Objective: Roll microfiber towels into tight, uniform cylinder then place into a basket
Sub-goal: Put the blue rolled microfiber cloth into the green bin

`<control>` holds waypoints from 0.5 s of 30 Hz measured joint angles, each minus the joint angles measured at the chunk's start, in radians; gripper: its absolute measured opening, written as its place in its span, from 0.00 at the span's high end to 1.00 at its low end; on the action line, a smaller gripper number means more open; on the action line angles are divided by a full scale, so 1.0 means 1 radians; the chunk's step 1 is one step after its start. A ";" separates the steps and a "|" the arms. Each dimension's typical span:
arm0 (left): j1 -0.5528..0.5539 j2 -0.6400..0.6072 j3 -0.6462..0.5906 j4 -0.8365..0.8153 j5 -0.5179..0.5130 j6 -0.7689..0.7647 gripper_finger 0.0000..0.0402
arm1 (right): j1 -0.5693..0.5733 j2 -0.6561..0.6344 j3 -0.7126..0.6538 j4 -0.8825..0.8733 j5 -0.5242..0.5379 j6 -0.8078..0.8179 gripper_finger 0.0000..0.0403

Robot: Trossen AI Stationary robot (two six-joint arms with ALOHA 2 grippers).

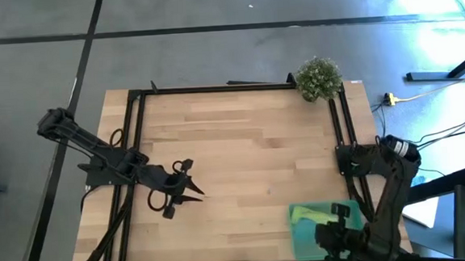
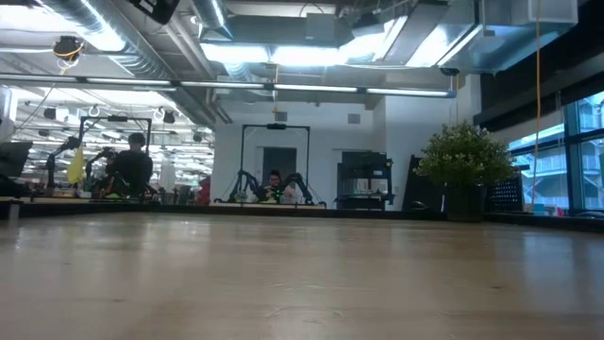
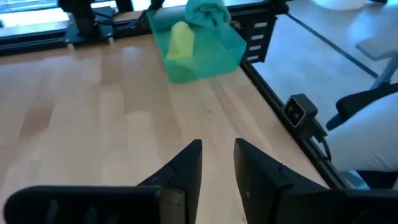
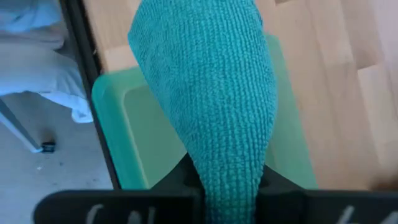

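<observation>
The teal towel [image 4: 208,106] hung over the basket [image 4: 134,134], pinched in the closed right end effector [image 4: 227,190]; the lime towel [image 1: 309,213] already lay inside. Released off-centre, it might unroll or drape over the wall. The left end effector [image 3: 217,168] waited slightly parted, empty, above the table [image 1: 250,154].

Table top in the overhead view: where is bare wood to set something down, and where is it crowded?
Bare wood runs from the left gripper across the middle to the potted plant at the far right corner. It is crowded at the near right corner: the basket holds the lime green towel, and the right gripper holds the teal towel over it.
</observation>
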 joint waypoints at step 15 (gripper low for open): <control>0.000 0.031 0.000 0.040 0.043 0.007 0.78 | 0.002 0.132 0.000 0.011 -0.033 -0.019 0.92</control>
